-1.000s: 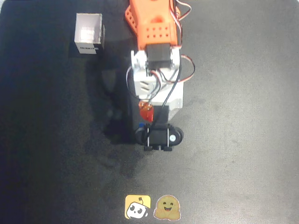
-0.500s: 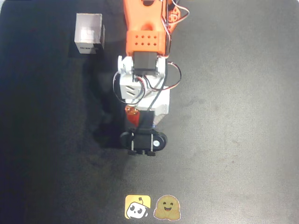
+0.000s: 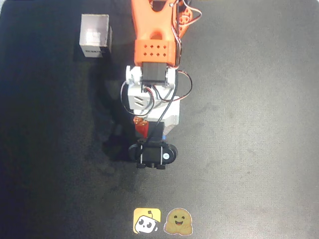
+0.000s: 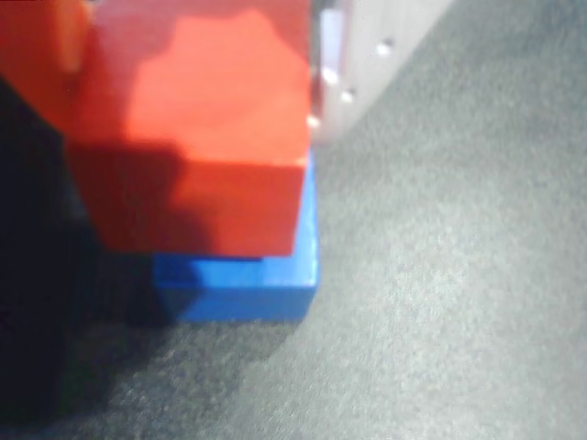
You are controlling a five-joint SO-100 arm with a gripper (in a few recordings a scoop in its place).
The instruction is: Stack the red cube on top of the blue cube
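Two cubes sit one over the other in the wrist view: the red cube [image 4: 197, 128] fills the upper left, and the blue cube [image 4: 240, 280] shows beneath it as a band along its lower and right edges. Both have equal sides, so neither has a long axis; their faces run nearly parallel, with the red one shifted slightly to the left of the blue one, which juts out at the right. Whether the red cube rests on the blue or hangs just above it cannot be told. The red cube is matte bright red-orange, its top face lit and its near face in shadow. The blue cube is a plain saturated blue, with a dark shadow spreading left of it on the desk [image 4: 459, 275].

From overhead, only a sliver of the red cube [image 3: 142, 127] shows under the arm, near the middle of the black desk [image 3: 249, 124], and a speck of blue [image 3: 164, 136] lies just right of it. The arm [image 3: 154, 45] reaches from the far edge toward the near side, orange upper links leading to a white wrist housing, with a black camera mount at the near end. The tool [image 3: 148, 130] points down over the cubes and appears clamped on the red cube, though its fingers are mostly hidden.

A white-grey box [image 3: 95, 36] stands far left, well apart. Two stickers [image 3: 164, 220] lie at the near edge.
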